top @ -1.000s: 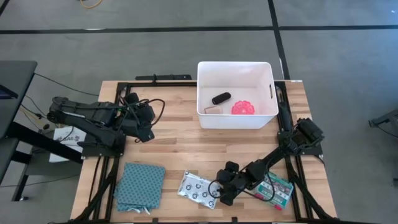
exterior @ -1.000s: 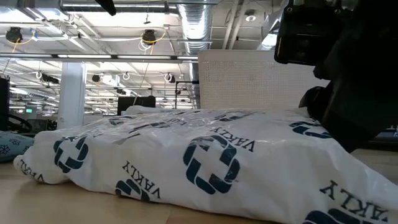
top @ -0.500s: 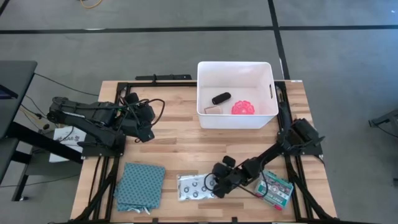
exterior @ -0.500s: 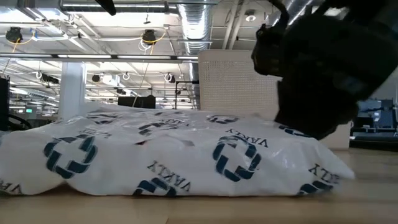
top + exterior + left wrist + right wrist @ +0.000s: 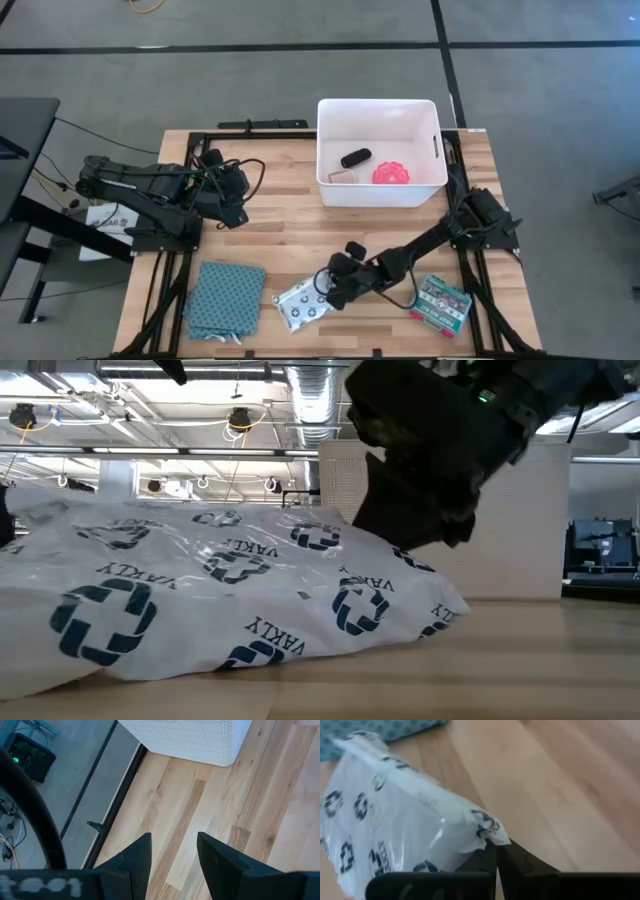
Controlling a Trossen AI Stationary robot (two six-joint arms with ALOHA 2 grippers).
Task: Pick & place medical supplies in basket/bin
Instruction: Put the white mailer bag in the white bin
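— Where do things stand?
— The white tub (image 5: 380, 195) sits at the counter's (image 5: 290, 225) far side. My right hand (image 5: 328, 290) pinches the silvery packet's (image 5: 302, 304) edge near the front.
— Next?
— I'd judge: lift, carry over. My left hand (image 5: 172, 852) waits, spread.

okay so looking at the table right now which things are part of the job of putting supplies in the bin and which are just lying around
Part of the job:
- white bin
- black cylinder, beige roll and pink spiky ball, in the bin
- printed packet, pinched by the right tool
- green-and-red box, on the table

Just lying about:
- folded blue cloth
- left tool, open and idle
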